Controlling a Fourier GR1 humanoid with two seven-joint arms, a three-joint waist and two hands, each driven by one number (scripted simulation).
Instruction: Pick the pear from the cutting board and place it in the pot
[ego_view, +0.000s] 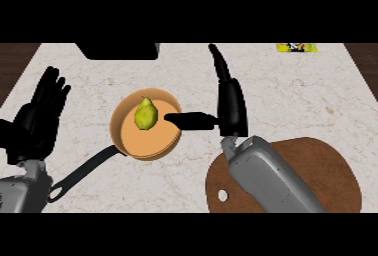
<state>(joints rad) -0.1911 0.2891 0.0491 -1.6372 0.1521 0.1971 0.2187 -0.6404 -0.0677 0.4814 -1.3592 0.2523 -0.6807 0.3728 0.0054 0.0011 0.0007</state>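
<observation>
Lying inside the pot (158, 146), the pear (145, 113) is sitting just left of the right hand (230, 107), apart from it. That hand is spreading wide, fingers straight and holding nothing, its thumb (189, 120) pointing across the pot's rim. Behind its wrist, the cutting board (332, 172) is lying under the forearm. The left hand (37, 120) is resting open, fingers up, further left beyond the pot's handle (85, 170).

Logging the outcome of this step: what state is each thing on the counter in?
pear: in the pot, not held.
pot: upright, holds the pear.
cutting board: no pear on it.
right hand: open, beside the pot.
left hand: open, resting at left.
</observation>
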